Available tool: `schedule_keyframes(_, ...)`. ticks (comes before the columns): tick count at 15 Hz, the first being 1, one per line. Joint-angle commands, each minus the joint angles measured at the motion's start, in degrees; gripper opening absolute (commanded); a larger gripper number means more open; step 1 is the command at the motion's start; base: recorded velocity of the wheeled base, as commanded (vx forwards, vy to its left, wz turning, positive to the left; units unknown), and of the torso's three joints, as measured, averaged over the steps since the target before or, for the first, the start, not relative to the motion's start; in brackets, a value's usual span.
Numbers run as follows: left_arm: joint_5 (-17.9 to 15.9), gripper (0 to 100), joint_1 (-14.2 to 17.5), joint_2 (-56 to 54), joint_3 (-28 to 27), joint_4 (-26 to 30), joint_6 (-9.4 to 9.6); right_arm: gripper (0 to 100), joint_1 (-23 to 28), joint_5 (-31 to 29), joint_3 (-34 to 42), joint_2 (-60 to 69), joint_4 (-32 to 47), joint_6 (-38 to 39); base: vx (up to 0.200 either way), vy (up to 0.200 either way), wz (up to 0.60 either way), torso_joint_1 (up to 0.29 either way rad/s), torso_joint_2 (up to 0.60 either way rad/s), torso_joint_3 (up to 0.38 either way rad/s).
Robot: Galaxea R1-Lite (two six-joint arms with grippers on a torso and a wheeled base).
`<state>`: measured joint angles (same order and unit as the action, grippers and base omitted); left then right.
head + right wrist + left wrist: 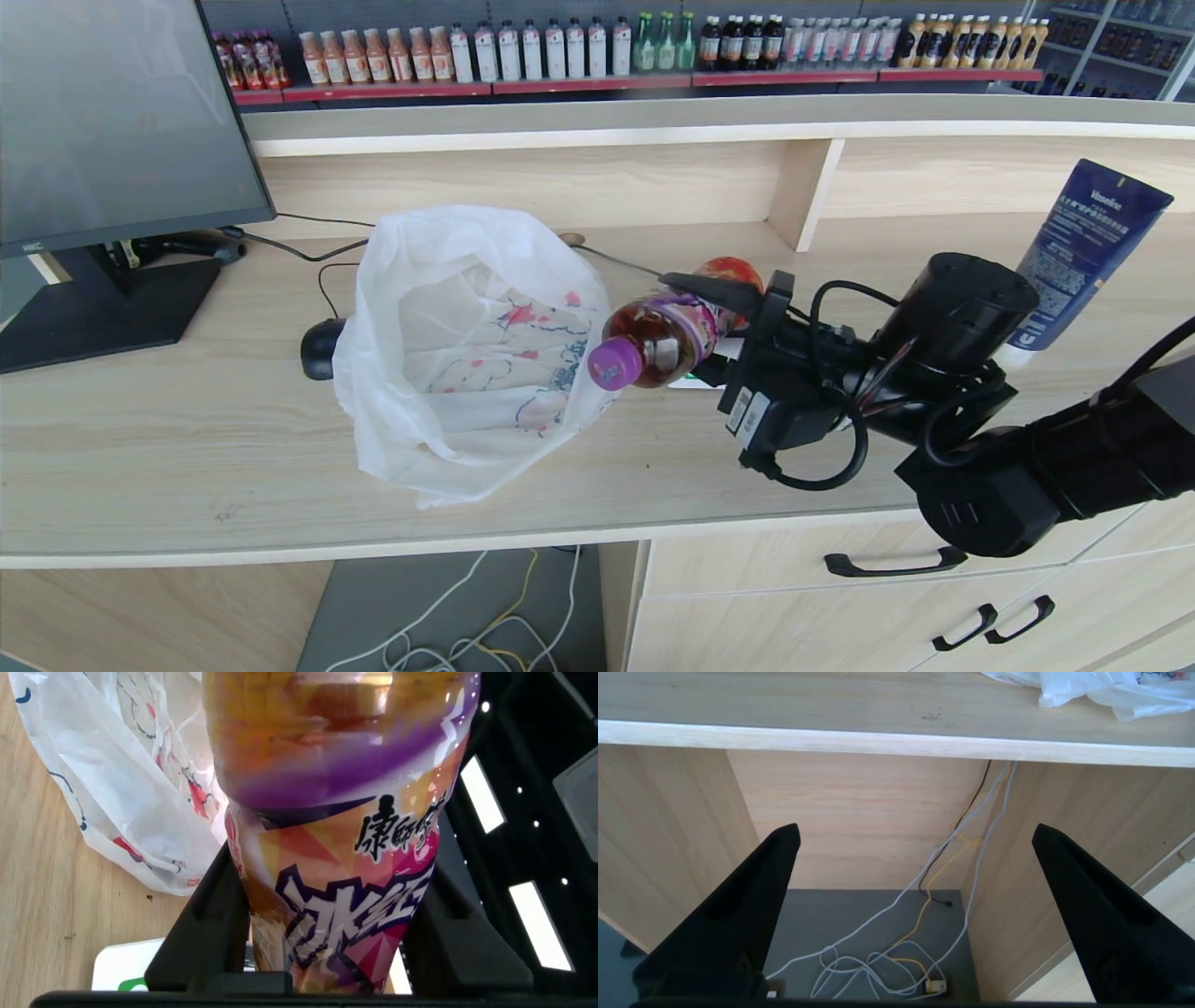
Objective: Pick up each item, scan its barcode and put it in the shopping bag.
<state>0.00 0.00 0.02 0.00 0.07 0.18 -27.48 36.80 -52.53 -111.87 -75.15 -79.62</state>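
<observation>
Bottle (pixel 653 341) centre-right in head view, lying horizontal, cap at the right rim of the shopping bag (pixel 448 271), clamped in right gripper (pixel 698 329). Left gripper (pixel 915 840) splayed wide, empty, below counter (pixel 187 439) edge. Risk: floppy rim; releasing here could snag it and the bottle rolls onto the counter.

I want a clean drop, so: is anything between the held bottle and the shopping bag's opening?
Nothing visible is. The right gripper holds the bottle on its side, with the purple cap at the rim of the shopping bag, whose mouth stands open.
</observation>
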Motion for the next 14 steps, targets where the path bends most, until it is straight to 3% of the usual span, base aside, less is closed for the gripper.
schedule_keyframes(1,0.0,100,0.0,0.0,0.0,0.0,-0.01,0,0.0,0.0,0.1,0.2,0.0,-0.1,0.000,0.000,0.00,0.000,0.00,0.000)
schedule_keyframes(14,0.0,100,0.0,0.0,0.0,-0.1,-0.01,0,-0.2,-0.3,-0.1,4.7,0.1,3.2,0.000,0.000,0.00,0.000,0.00,0.000)
